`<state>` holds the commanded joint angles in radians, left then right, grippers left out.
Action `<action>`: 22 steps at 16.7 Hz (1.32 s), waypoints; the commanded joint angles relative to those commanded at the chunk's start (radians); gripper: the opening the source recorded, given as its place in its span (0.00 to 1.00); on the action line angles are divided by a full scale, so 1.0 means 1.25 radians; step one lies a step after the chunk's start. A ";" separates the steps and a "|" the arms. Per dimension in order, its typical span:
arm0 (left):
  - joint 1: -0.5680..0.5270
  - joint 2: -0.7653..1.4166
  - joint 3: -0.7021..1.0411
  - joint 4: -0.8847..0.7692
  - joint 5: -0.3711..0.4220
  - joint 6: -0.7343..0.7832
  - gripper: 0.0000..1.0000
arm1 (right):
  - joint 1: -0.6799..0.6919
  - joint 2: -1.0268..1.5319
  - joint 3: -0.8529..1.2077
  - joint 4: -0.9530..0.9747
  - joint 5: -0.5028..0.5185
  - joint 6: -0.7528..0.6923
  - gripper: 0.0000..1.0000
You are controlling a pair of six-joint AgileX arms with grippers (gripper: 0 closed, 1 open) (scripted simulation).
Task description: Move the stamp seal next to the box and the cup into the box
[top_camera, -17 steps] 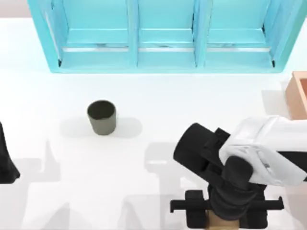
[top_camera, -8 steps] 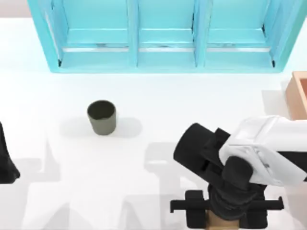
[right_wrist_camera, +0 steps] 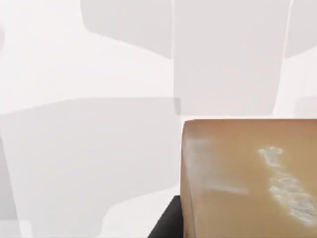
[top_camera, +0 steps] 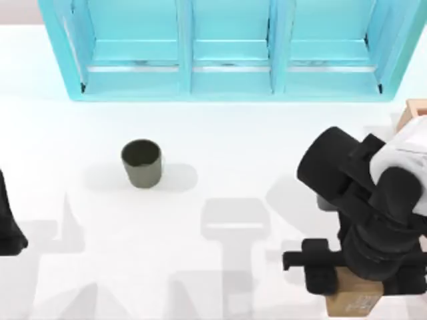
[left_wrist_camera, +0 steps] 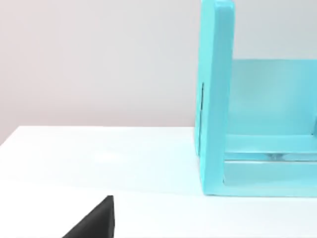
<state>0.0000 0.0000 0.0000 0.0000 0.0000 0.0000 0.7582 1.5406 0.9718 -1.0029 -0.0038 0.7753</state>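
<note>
One arm works: right gripper (top_camera: 357,293), jaws clamped on stamp seal (top_camera: 355,301), near bench's right front corner. Carry level, set beside box (top_camera: 415,107). Left arm parked, jaws' state unclear.

1. A white table (top_camera: 220,133) spans the top view, its surface smooth and glossy enough to carry soft grey shadows along its near half.
2. A big turquoise cabinet (top_camera: 230,50) stands at the far edge of the table, running across most of its width.
3. Upright dividers split the cabinet into 3 open compartments side by side, each with a pale turquoise shelf floor and a thin light strip along its front lip.
4. In the left wrist view, the cabinet's side wall (left_wrist_camera: 216,96) rises upright from the white tabletop, with a plain pale grey-white wall (left_wrist_camera: 99,59) behind it.
5. The light is even and bright, with diffuse shadows.
</note>
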 joint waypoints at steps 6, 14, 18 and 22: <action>0.000 0.000 0.000 0.000 0.000 0.000 1.00 | -0.118 -0.166 0.015 -0.178 -0.001 -0.124 0.00; 0.000 0.000 0.000 0.000 0.000 0.000 1.00 | -0.140 -0.110 0.069 -0.196 0.000 -0.149 0.00; 0.000 0.000 0.000 0.000 0.000 0.000 1.00 | -0.210 0.050 0.259 -0.237 0.001 -0.215 0.00; 0.000 0.000 0.000 0.000 0.000 0.000 1.00 | -0.297 0.225 0.504 -0.278 0.004 -0.299 0.00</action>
<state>0.0000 0.0000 0.0000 0.0000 0.0000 0.0000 0.3871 1.8222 1.6015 -1.3502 0.0012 0.4019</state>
